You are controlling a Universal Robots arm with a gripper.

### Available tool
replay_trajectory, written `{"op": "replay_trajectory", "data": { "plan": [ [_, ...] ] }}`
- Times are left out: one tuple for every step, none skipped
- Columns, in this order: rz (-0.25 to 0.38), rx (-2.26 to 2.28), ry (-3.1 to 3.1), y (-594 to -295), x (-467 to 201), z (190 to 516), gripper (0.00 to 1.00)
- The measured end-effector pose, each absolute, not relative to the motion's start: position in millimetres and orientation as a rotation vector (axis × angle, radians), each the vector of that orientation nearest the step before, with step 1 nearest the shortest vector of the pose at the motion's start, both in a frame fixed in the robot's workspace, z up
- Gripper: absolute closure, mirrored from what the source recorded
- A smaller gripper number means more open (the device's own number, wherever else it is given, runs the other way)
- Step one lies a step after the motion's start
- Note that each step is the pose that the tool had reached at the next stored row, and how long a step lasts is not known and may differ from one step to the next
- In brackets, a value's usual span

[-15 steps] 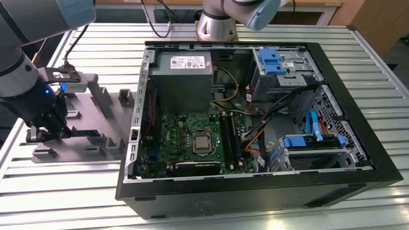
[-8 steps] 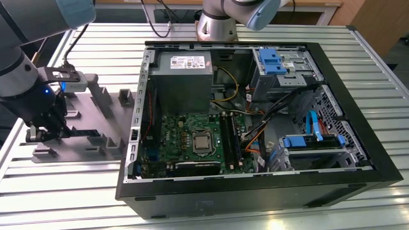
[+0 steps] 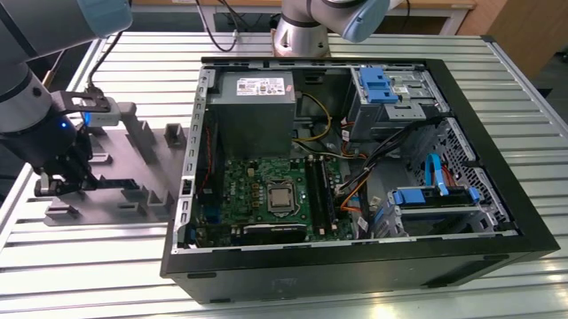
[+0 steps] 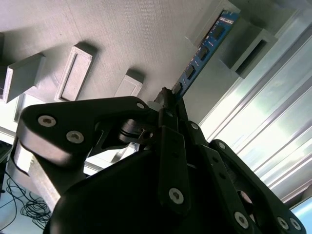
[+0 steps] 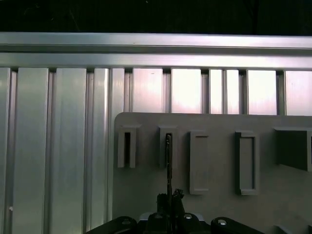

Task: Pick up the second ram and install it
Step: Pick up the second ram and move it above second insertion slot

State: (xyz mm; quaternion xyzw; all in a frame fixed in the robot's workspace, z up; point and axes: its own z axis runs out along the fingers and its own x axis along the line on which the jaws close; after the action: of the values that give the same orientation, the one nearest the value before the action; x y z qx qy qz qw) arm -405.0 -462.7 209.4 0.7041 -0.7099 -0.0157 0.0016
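1. Tool point(image 4: 168, 100): pressed together on the second ram point(image 4: 204, 48), pinching its near end across the two flat faces. In the exterior view it hangs over the grey fixture plate point(image 3: 133, 169) on the bench point(image 3: 89, 266), at the exterior view's left, well apart from the computer case point(image 3: 355, 62).
2. Second ram point(image 5: 168, 161): seen edge-on in the first wrist view, with the far end seated in a slotted fixture block point(image 5: 162, 146).
3. Step in hand, as a judgement: the pick-up. You do best to keep the pinch square to the board and draw it along the slot's own line. Any tilt would likely bind the thin card against the block walls.
4. Install site: black slot rails point(image 3: 320, 193) beside the processor socket on the motherboard point(image 3: 257, 179), inside the case.
5. Hard to make out: how deep the far end sits in the block. The pad contact is masked by the tool's own linkage, and you cannot tell which rail is free.
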Motion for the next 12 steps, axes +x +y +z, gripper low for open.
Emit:
{"op": "replay_trajectory", "data": {
  "plan": [
    [-0.050,2.210,-2.228,-462.7,-405.0,210.0,0.86],
    [-0.050,2.210,-2.228,-462.7,-404.9,210.6,0.86],
    [-0.050,2.210,-2.228,-462.7,-404.9,211.2,0.86],
    [-0.050,2.210,-2.228,-462.7,-404.9,211.7,0.86],
    [-0.050,2.210,-2.228,-462.7,-404.9,212.4,0.86],
    [-0.050,2.210,-2.228,-462.7,-404.9,213.2,0.86],
    [-0.050,2.210,-2.228,-462.7,-404.9,213.9,0.86],
    [-0.050,2.210,-2.228,-462.7,-404.9,214.8,0.86],
    [-0.050,2.210,-2.228,-462.7,-404.9,215.8,0.86],
    [-0.050,2.210,-2.228,-462.7,-404.9,216.7,0.86],
    [-0.051,2.210,-2.229,-462.7,-404.9,217.6,0.86],
    [-0.051,2.210,-2.229,-462.7,-405.0,218.6,0.86]
  ]
}}
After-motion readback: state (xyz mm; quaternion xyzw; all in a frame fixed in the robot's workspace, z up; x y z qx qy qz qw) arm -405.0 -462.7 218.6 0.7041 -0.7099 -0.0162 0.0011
